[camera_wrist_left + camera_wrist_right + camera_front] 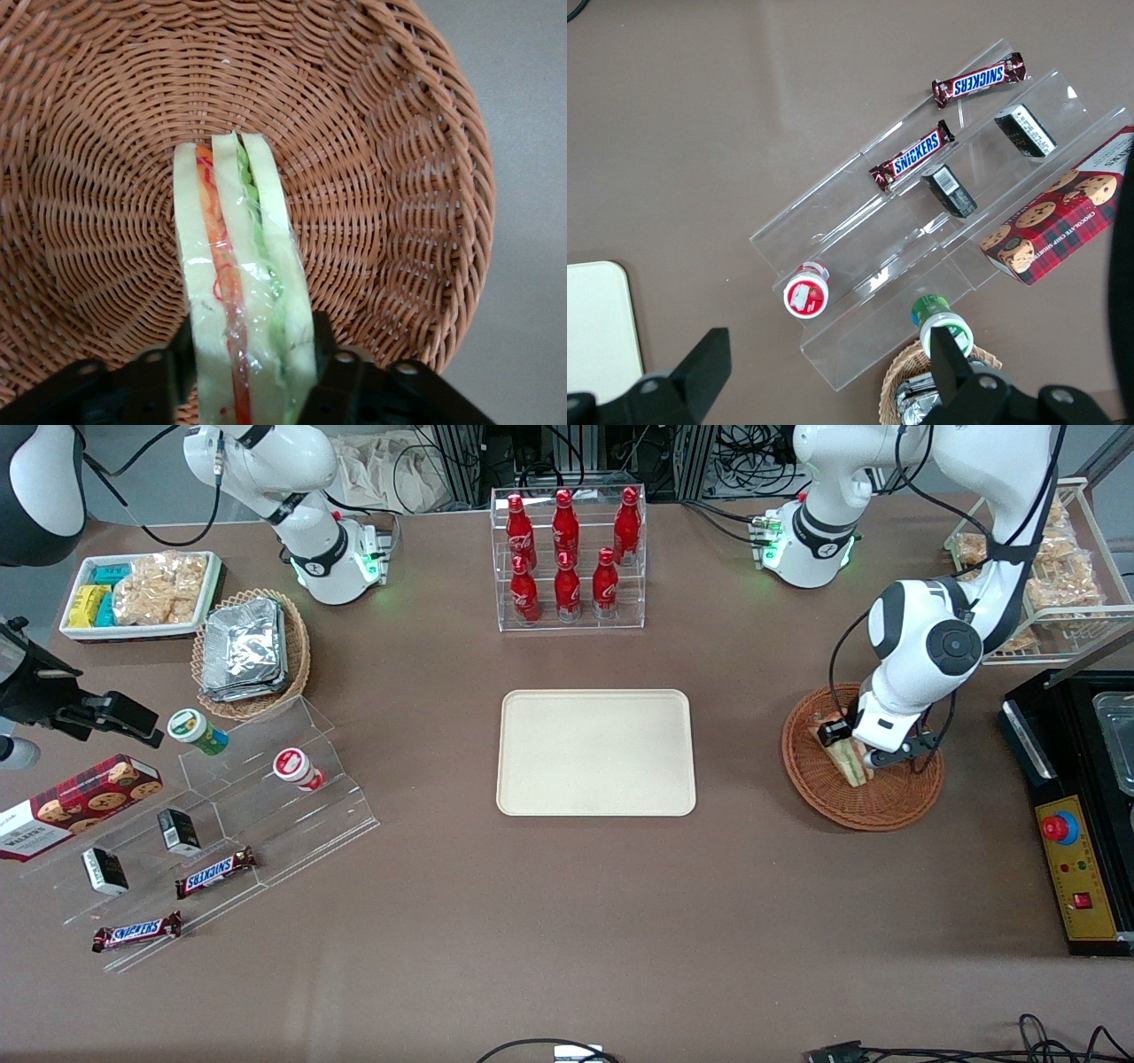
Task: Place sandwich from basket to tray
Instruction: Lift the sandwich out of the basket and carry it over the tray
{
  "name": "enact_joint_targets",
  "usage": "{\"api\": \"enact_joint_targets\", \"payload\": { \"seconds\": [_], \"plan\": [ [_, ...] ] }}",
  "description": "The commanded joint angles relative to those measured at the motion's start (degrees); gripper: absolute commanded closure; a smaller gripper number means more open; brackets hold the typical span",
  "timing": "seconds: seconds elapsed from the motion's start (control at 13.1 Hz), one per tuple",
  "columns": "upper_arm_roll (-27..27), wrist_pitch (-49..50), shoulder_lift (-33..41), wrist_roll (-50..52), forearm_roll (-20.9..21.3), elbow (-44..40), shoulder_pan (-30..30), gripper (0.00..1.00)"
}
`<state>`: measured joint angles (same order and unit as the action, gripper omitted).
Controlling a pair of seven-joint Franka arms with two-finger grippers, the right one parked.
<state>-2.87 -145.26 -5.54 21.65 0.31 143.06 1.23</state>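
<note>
Sandwich (849, 756) first: in the front view you can see it in the round reddish-brown basket (886, 806), toward the working arm's end of the worktop, with the gripper (864, 748) down at it inside the rim. The tray (595, 752) lies flat near the middle of the worktop, well apart from the basket and bare on top. A clear rack of red bottles (567, 558) stands farther from the camera than the tray, clear of the straight path between basket and tray.

In the left wrist view you get the grip itself. The sandwich (244, 292) stands on edge over the woven floor of the basket (399, 177), bread slices outermost and the orange and green filling between them. The two fingers (182, 354) press against the outer bread faces, so the gripper (251, 372) is closed on the wedge, not gaping. Whether the sandwich rests on the weave or is just off it, you cannot tell.

The right wrist view adds nothing for this job.

You appear to be at the grasp, with the carry undone. Next, lift straight up until the wedge clears the basket rim, then travel across to the tray and lower it before releasing.
</note>
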Motion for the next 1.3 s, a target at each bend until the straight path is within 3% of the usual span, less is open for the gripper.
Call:
{"api": "enact_joint_targets", "payload": {
  "seconds": [0.0,0.15,0.3,0.69,0.91,1.07,1.22],
  "plan": [
    [0.3,3.4,2.2,1.3,0.9,-0.7,0.7,1.0],
    [0.4,6.8,6.2,0.8,0.9,-1.1,0.7,1.0],
    [0.5,17.5,10.6,-0.1,1.0,-5.6,0.7,1.0],
    [0.6,52.8,8.9,-4.2,0.9,-36.2,0.6,1.0],
    [-0.1,62.4,6.7,-6.5,-0.1,-48.8,1.7,1.0],
    [-4.9,64.2,5.5,-6.7,-1.9,-53.0,2.4,1.0],
    [-17.3,64.2,4.3,-3.0,-1.4,-55.2,0.0,1.0]
  ]
}}
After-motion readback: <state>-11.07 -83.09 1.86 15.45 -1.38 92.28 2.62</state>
